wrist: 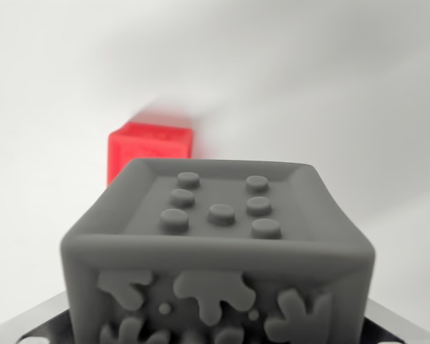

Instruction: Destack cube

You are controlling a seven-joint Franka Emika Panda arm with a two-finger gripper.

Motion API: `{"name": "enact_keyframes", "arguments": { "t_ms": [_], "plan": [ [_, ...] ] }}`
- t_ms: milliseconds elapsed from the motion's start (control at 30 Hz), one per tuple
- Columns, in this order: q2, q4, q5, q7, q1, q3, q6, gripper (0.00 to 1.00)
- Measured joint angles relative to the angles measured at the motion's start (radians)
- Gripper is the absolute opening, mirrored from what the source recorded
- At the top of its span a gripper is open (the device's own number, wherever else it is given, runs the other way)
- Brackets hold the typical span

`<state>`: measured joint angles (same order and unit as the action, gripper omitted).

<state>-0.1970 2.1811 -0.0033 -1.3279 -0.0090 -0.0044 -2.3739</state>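
Observation:
A grey cube (218, 251) fills the lower middle of the wrist view, very close to the camera. Its top face carries several raised round studs and its near face has splash-shaped relief. My gripper (216, 331) is shut on it, and only slivers of the fingers (25, 326) show at the bottom corners beside the cube. Behind the grey cube, further off and towards the wrist view's left, a red cube (149, 147) rests on the white surface. It looks blurred, and its lower part is hidden by the grey cube.
A plain white surface (330, 86) lies all round, with soft grey shadows across it.

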Motion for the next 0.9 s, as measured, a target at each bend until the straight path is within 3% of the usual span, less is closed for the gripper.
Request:
{"name": "enact_keyframes", "arguments": {
  "t_ms": [900],
  "plan": [
    [0.001, 0.044, 0.005, 0.150, -0.074, -0.017, -0.044, 0.00]
  ]
}}
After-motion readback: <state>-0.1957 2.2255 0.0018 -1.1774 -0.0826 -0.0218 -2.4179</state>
